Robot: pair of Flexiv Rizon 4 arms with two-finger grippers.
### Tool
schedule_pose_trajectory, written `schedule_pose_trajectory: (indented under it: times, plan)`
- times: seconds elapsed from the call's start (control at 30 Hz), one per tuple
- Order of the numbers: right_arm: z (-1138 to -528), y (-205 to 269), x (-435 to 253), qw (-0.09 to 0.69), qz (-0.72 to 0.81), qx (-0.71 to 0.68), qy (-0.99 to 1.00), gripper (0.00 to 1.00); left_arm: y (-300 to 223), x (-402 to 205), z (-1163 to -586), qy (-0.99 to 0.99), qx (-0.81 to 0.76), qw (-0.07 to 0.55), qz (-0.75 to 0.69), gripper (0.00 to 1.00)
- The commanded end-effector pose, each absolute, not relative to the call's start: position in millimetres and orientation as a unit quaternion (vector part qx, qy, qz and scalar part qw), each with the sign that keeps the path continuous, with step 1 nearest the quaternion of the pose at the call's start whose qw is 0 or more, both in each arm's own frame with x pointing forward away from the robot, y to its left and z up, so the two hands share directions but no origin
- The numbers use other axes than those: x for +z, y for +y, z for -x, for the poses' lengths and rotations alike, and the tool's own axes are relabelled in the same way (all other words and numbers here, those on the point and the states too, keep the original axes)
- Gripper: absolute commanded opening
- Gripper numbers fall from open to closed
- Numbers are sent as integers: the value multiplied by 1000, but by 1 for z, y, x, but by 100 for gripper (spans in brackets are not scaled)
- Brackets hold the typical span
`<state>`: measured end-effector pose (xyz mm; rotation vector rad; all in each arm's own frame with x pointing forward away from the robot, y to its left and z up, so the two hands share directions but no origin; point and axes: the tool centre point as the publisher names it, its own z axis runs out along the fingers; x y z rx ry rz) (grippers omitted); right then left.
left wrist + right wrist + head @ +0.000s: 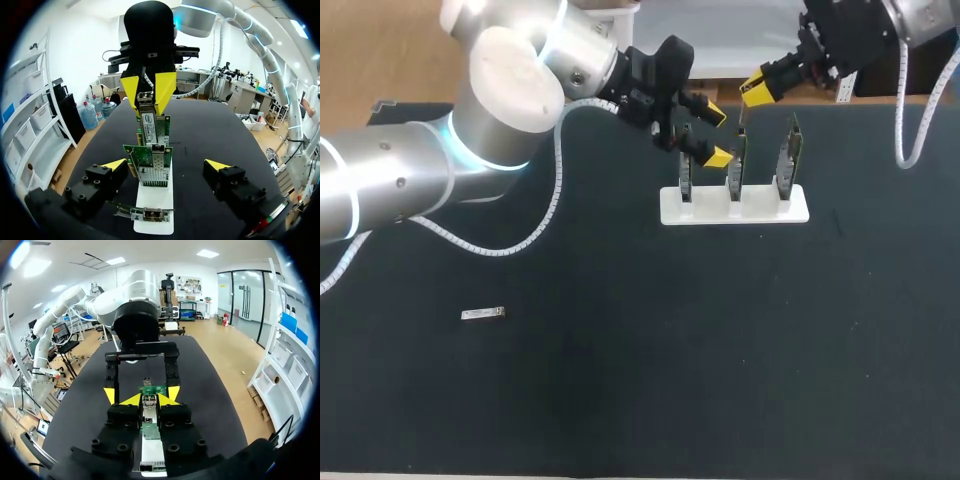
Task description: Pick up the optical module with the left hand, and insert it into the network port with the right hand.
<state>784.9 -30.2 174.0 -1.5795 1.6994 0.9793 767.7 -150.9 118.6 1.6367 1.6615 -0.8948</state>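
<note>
Both up top, right of centre: my left gripper gapes empty; my right gripper pinches an optical module.

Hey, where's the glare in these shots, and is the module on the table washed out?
Head view: glare whitens the left arm; the module on the dark table is evenly lit, not washed out. Left wrist view: the optical module gripped by the right gripper is clearly lit, without glare. Right wrist view: no glare on the module either.
</note>
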Motion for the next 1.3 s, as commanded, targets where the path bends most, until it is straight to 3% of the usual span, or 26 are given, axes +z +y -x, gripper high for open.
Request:
schedule_pose_trajectory:
  times: [0.03, 1.3]
  plan:
    - [-783, -31, 174, 306, 597, 368, 644, 0, -152, 119, -768, 632, -339, 315, -622, 100]
    - [-779, -30, 167, 297, 606, 358, 646, 0, -152, 119, -768, 632, -339, 315, -622, 100]
